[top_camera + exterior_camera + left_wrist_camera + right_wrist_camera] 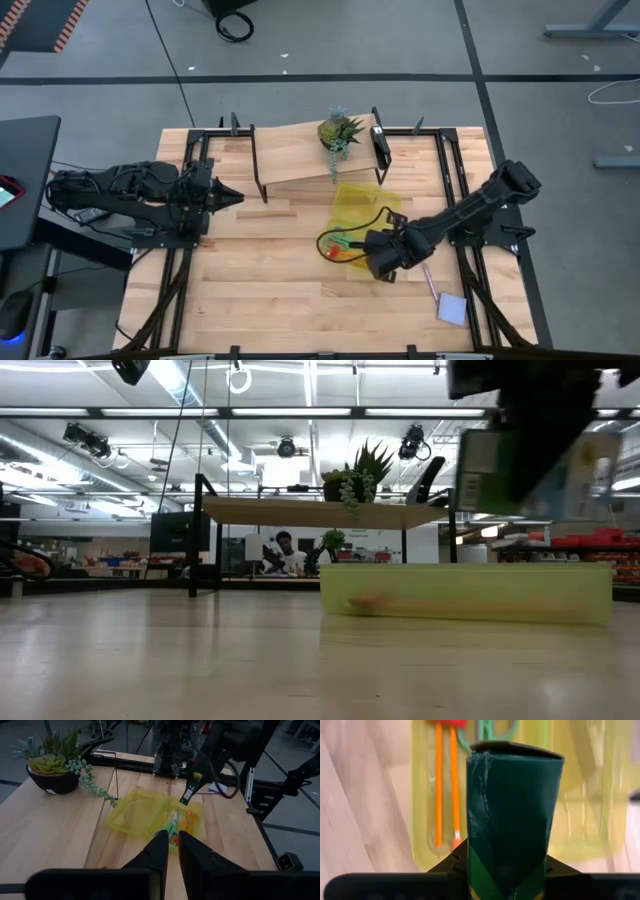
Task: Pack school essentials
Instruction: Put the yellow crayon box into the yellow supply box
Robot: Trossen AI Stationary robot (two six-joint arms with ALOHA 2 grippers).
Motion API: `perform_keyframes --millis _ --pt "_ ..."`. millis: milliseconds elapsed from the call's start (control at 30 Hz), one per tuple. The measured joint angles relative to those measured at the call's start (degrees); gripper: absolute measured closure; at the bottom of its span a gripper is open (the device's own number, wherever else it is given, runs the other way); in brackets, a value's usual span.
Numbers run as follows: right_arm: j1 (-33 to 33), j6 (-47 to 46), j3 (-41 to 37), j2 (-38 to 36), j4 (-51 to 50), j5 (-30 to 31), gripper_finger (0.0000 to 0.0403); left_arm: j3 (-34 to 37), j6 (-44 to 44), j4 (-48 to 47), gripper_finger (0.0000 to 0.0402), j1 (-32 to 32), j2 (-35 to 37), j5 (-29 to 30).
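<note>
My right gripper (372, 258) is shut on the dark green crayon box (512, 805) and hangs above the near end of the open translucent yellow pouch (362, 212). In the pouch lie the green-handled scissors (335, 243) and two orange pencils (446, 785). The thin pink pen (428, 280) and the pale blue notepad (452, 309) lie flat on the table to the right. My left gripper (238, 197) is shut and empty at the table's left. My right gripper pinches the crayon box between its two fingers, on the two broad faces near one end (470, 857). The rest of the box sticks out past the fingertips. In the left wrist view the box (192, 787) hangs tilted below the gripper, clear of the pouch.
A potted spiky plant (340, 130) stands on a raised wooden shelf (300, 150) at the table's far side, just behind the pouch. A black cable (385, 215) loops over the pouch by the right arm. Bare wood lies to the near left.
</note>
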State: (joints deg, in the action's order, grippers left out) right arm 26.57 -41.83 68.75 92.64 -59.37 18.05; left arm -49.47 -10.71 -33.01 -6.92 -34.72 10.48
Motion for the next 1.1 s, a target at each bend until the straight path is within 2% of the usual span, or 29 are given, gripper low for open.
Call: perform_keyframes --millis 300,767,1100 --pt "-5.12 4.64 -1.26 -0.04 5.23 4.16 0.0303 -0.02 -0.01 -1.93 0.0337 0.0 1.14 -0.01" --pt "-9.37 8.88 -10.43 0.0 18.79 4.46 0.0303 -0.02 0.01 -2.49 0.0334 -0.02 1.51 -0.02" --pt "-10.07 9.12 -13.84 0.0 22.3 3.06 0.0303 -0.02 -0.34 -2.47 0.0332 0.0 1.49 -0.03"
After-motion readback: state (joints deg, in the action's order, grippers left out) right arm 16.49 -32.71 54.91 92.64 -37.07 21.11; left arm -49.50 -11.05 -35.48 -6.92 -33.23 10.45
